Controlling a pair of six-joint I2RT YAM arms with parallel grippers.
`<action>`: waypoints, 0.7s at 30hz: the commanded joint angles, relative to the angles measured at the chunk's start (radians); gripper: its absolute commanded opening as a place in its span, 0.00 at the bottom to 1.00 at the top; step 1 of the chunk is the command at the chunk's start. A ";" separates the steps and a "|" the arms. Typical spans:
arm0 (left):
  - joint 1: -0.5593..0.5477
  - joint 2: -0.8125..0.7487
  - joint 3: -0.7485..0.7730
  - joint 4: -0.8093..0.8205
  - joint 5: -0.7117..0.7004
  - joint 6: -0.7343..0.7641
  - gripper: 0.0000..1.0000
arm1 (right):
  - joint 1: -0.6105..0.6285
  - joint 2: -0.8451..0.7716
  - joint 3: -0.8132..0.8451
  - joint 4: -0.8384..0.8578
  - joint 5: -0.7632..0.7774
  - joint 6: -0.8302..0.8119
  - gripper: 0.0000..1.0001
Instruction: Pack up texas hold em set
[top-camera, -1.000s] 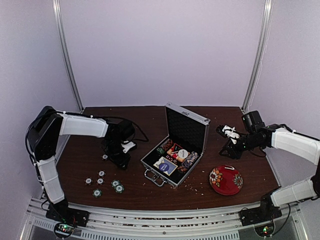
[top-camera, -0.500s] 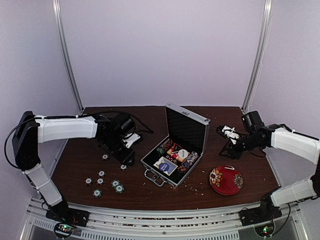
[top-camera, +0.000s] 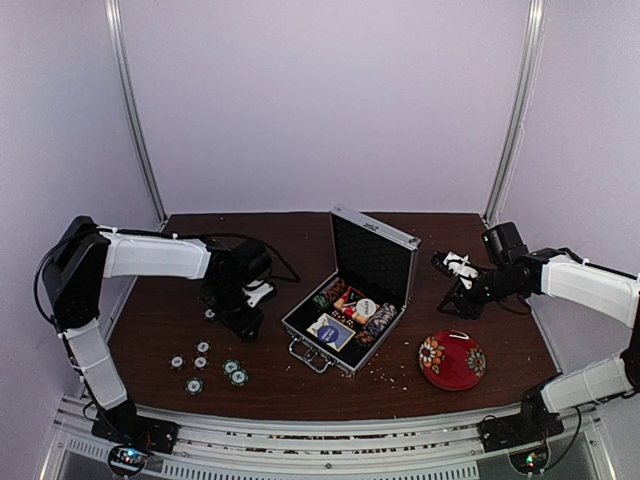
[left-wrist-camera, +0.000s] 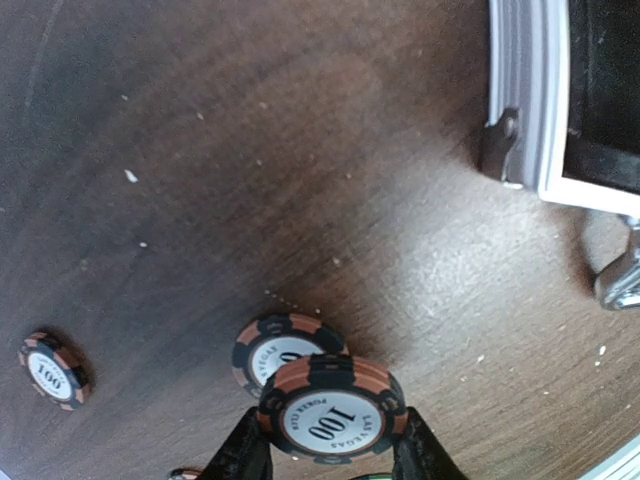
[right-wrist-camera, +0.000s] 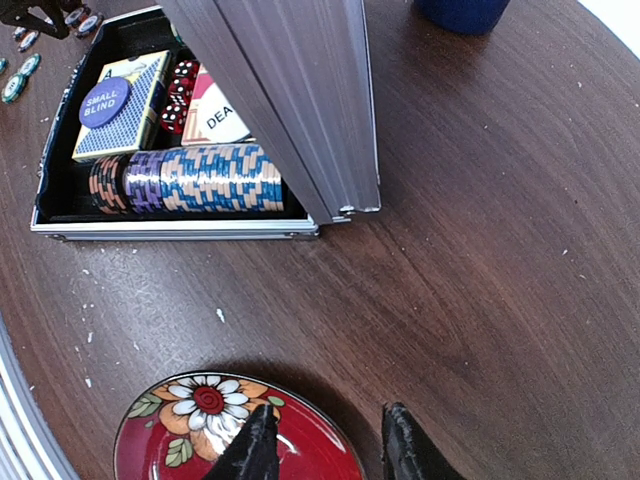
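Left gripper (left-wrist-camera: 331, 445): the jaws are clamping a brown-and-black poker chip (left-wrist-camera: 330, 415) marked 100 by its edges and holding it face up just above the counter (left-wrist-camera: 300, 150), left of the briefcase (top-camera: 345, 320). A second chip (left-wrist-camera: 262, 352) of the same kind is lying flat on the counter, partly under the held one. A third chip (left-wrist-camera: 52, 369) is lying well apart from both. Several loose chips (top-camera: 201, 362) are lying scattered on the near left of the counter.

Briefcase: it is standing open at the middle of the counter, its lid (right-wrist-camera: 290, 100) raised on the far side and its handle pointing toward the near edge. Inside, a row of chips (right-wrist-camera: 190, 180) is standing on edge along the right wall. The card deck box (right-wrist-camera: 112, 130) is lying flat with a blue disc (right-wrist-camera: 104, 101) reading SMALL BLIND on top, and red dice (right-wrist-camera: 180, 95) are sitting beside it.

Right gripper (right-wrist-camera: 328, 440): the jaws are standing apart with nothing between them, hanging right of the briefcase, just far of the red floral bowl (top-camera: 452, 360). A dark blue mug (right-wrist-camera: 460, 12) is showing at the edge of the right wrist view, beyond the lid.
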 joint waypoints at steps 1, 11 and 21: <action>0.001 0.032 0.006 -0.018 0.002 0.016 0.34 | -0.005 0.003 0.003 -0.006 -0.012 -0.004 0.36; 0.014 0.070 0.035 -0.027 -0.047 0.013 0.35 | -0.005 0.003 0.004 -0.007 -0.010 -0.006 0.36; 0.022 0.100 0.053 -0.018 -0.054 0.023 0.51 | -0.005 0.003 0.003 -0.008 -0.011 -0.007 0.36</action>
